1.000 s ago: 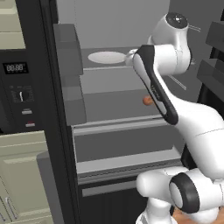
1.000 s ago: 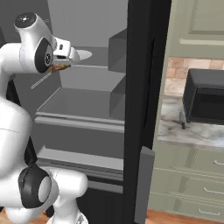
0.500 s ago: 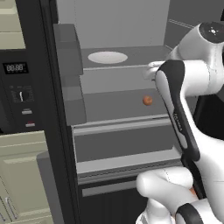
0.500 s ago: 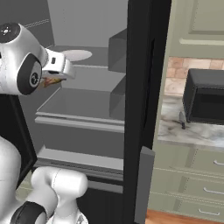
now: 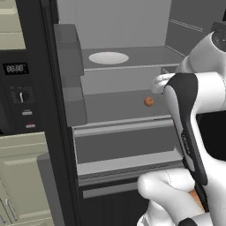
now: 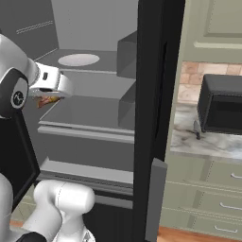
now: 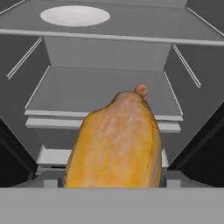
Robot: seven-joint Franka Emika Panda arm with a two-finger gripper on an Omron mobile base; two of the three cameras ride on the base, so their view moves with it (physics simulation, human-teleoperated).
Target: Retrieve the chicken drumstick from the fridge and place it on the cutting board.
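The gripper [image 6: 46, 100] was clenched on the chicken drumstick [image 7: 114, 143], which filled the middle of the hand view, golden-brown and lumpy, between the jaws. In the right base view the drumstick showed as a small orange-brown piece under the white hand, in front of the open fridge [image 6: 94, 118], near the front edge of the middle shelf. The finger tips themselves showed on both sides of the meat, low in the hand view.

Farther in, a small orange-red ball [image 5: 148, 101] lay on the grey middle shelf [image 5: 119, 106], toward its right side. Above it, on the upper shelf [image 5: 132, 55], stood a white plate [image 5: 108, 58], left of the middle. The inside walls and the shelves were flat grey, and grey door bins [image 6: 126, 61] hung on the right side in the right base view.

Left of the fridge was a black oven [image 5: 20, 92] with a digital display, and cream cabinets [image 5: 22, 181] under it. To the right, a marble counter [image 6: 203, 139] carried a black microwave [image 6: 221, 105] before a brick wall, with pale green drawers [image 6: 208, 194] below.
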